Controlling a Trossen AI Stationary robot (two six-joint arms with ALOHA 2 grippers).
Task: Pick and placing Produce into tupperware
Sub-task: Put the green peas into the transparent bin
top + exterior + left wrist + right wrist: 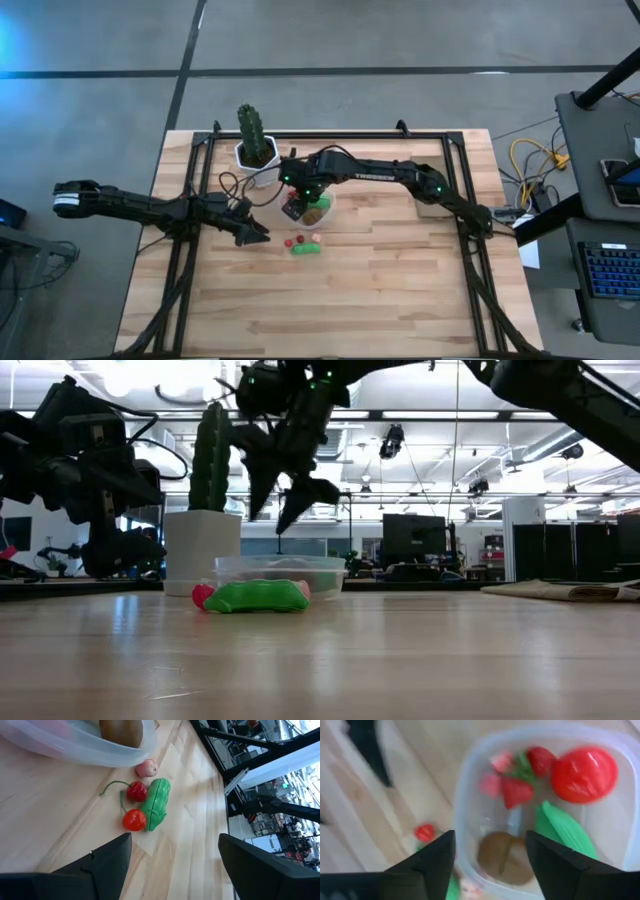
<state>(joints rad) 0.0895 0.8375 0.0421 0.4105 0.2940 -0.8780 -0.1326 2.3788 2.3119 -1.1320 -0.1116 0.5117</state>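
Right wrist view shows our right gripper (490, 855) spread empty over the tupperware (465, 800); next we send the spread right gripper for the cherries (135, 810).

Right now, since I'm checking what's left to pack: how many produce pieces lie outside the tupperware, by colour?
Red: 2, the cherries
Green: 1, the pod
Pink: 1, the small piece
Total: 4, all on the wood beside the tupperware
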